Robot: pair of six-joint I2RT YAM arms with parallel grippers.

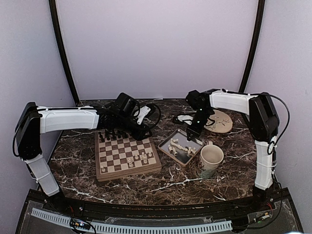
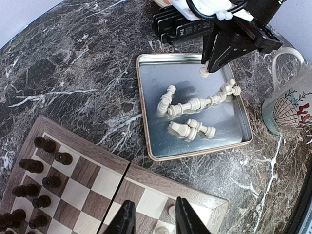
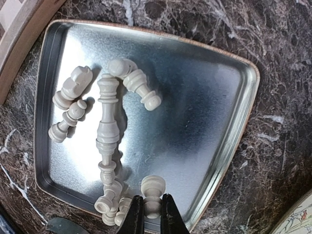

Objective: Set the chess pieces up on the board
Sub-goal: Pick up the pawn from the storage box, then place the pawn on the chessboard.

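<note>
Several white pieces [image 3: 107, 122] in tray [image 3: 195, 97] toward right edge of table [image 1: 175, 183]: likely light, hard, slick; grip at neck. Right claw [image 3: 152, 200] pinches one small piece [image 3: 152, 185]; left claw [image 2: 154, 208] parted, empty.

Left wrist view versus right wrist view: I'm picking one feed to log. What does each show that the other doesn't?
Left wrist only: dark chessmen and the open left gripper. Right wrist only: the edge of a patterned disc. Both: tray, mug, loose cream pieces, part of the board, and the right gripper shut on one cream piece.
</note>
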